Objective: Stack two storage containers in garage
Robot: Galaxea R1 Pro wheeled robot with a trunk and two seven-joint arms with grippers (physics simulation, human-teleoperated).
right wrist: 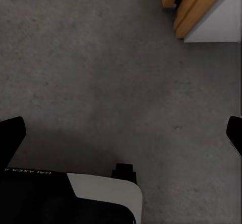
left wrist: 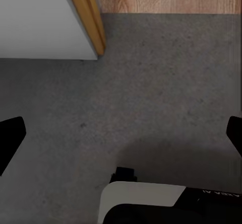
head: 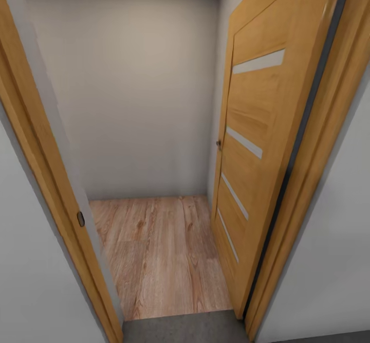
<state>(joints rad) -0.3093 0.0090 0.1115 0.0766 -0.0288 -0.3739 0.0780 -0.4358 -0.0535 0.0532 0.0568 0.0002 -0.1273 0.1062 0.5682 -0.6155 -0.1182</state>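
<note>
Robot at the open wooden door (head: 257, 142), both the left hand (left wrist: 121, 133) and right hand (right wrist: 121, 133) spread apart over bare concrete floor (left wrist: 166, 83), carrying nothing; seemingly no bin delivered yet, task barely started.

An orange-brown wooden door (head: 257, 127) is standing swung open at the right of a doorway, showing four slanted frosted stripes and a small dark knob (head: 218, 143) on its edge. A matching wooden frame (head: 46, 178) is running down the left side, carrying a small oval strike plate (head: 80, 219). Beyond the opening, light wood planks (head: 159, 255) are stretching to a plain pale back wall (head: 133, 91).
</note>
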